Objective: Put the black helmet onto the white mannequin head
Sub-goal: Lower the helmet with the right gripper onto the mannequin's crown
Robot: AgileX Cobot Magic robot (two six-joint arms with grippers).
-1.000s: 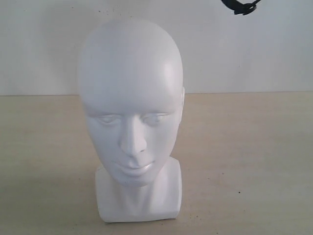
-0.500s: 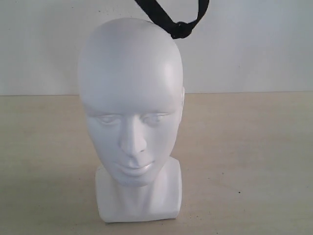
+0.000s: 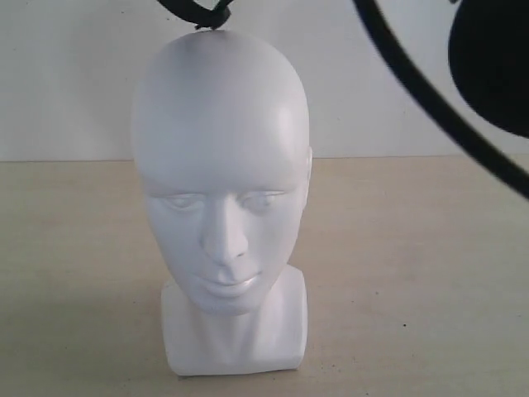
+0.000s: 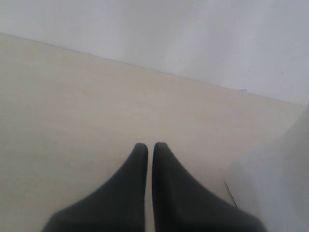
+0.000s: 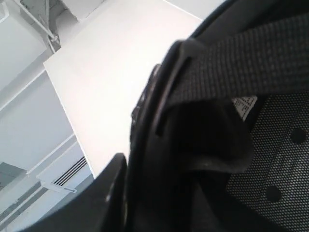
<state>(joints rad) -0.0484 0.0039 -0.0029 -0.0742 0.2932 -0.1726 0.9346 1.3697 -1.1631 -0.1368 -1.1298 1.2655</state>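
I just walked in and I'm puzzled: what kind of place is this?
Probably an indoor test room or lab: a white mannequin head stands on a pale table before a blank white wall, and the right wrist view shows a slotted ceiling vent.

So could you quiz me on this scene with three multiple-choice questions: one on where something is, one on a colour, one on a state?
1. Where is the black helmet?
A) lying beside the head
B) up in the air, above and to one side of the white mannequin head
C) seated fully on the head

2. What colour is the table?
A) pale beige
B) blue
C) red

3. How is the left pincer?
A) wide open
B) shut, holding nothing
C) clamped on the head

Answers:
1 B: it hangs at the exterior view's upper edge, with only its strap at the crown.
2 A: the surface is light beige.
3 B: its tips almost meet over bare table.
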